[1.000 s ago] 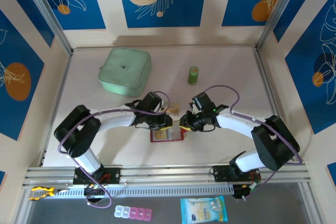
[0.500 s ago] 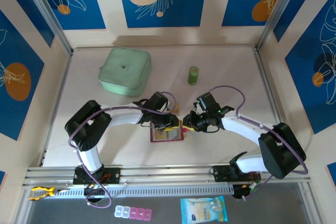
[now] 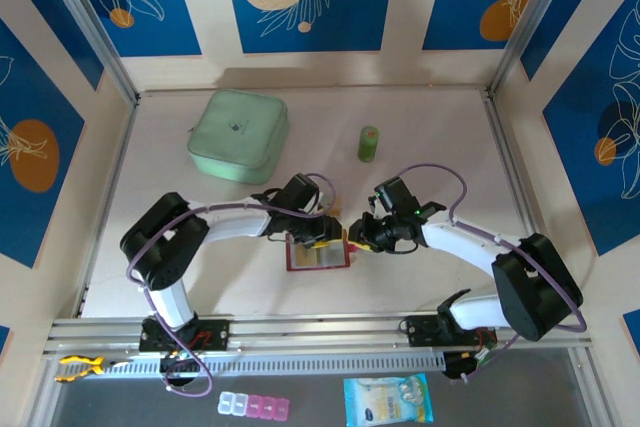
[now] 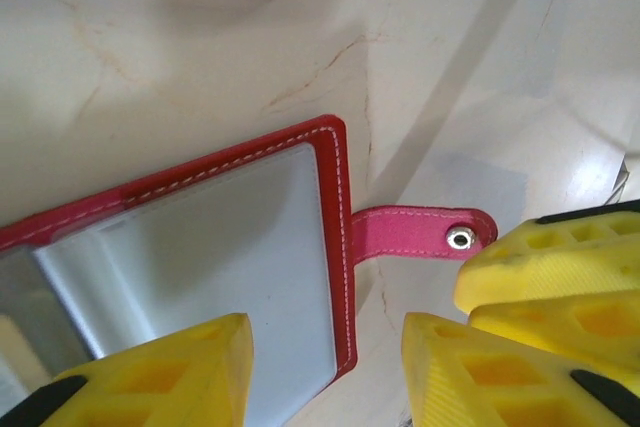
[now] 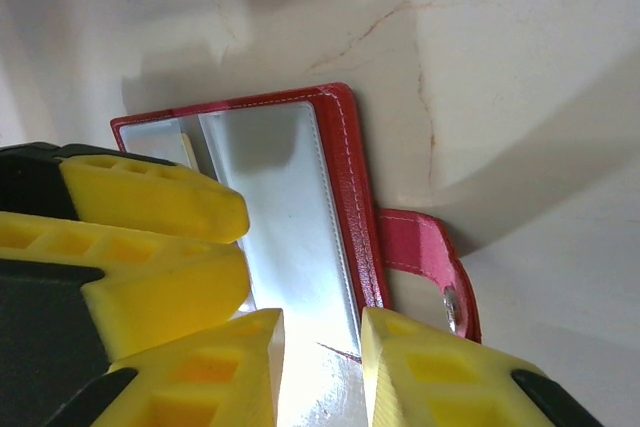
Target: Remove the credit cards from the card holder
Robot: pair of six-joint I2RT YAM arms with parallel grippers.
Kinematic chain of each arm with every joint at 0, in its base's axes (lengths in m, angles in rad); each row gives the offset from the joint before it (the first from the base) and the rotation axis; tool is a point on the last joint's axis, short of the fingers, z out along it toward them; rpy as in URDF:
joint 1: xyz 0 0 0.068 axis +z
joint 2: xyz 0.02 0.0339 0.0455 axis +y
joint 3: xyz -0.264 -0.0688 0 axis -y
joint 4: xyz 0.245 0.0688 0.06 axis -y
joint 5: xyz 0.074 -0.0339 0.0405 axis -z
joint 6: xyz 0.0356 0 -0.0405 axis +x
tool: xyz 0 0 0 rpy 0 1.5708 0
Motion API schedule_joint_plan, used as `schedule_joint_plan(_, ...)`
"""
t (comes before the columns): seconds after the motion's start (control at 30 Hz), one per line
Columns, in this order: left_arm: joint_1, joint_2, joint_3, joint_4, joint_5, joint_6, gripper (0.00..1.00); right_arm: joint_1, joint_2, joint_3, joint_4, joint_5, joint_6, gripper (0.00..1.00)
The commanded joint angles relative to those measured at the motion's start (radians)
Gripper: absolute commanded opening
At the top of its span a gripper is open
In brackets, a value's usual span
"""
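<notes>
We see the pale marbled table (image 3: 430,147), then a soft square green pouch (image 3: 238,135) well behind the flat red stitched card holder (image 3: 318,254), which lies open between both arms. Overhead, tan credit cards (image 3: 312,258) show inside it. The wrist views add glossy clear pockets (image 5: 290,217) and a snap tab (image 4: 420,230). The left gripper (image 4: 325,347) is partly open astride the holder's edge, holding nothing. The right gripper (image 5: 322,347) stands narrowly parted there, and we cannot tell whether it touches.

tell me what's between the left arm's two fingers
In the left wrist view, the red stitched edge of the card holder and a strip of bare table lie between the parted fingers of the left gripper.
</notes>
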Motion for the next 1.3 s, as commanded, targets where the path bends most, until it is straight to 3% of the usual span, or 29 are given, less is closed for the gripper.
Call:
schedule_joint_plan(0.0,0.004,-0.073,-0.036,0.001,-0.046,0.012,0.42,0.013,0.035,0.042,0.000,-0.035,-0.011,0.27)
schedule_joint_plan(0.63,0.089,-0.344,-0.335,0.012,-0.153,-0.022,0.31,0.164,0.340,0.303,-0.017,-0.062,-0.043,0.22)
schedule_joint_plan(0.97,0.138,-0.337,-0.408,0.111,-0.115,-0.056,0.18,0.190,0.427,0.373,-0.046,-0.074,-0.059,0.20)
schedule_joint_plan(1.27,0.155,-0.305,-0.391,0.113,-0.100,-0.043,0.14,0.199,0.452,0.377,-0.054,-0.066,-0.066,0.19)
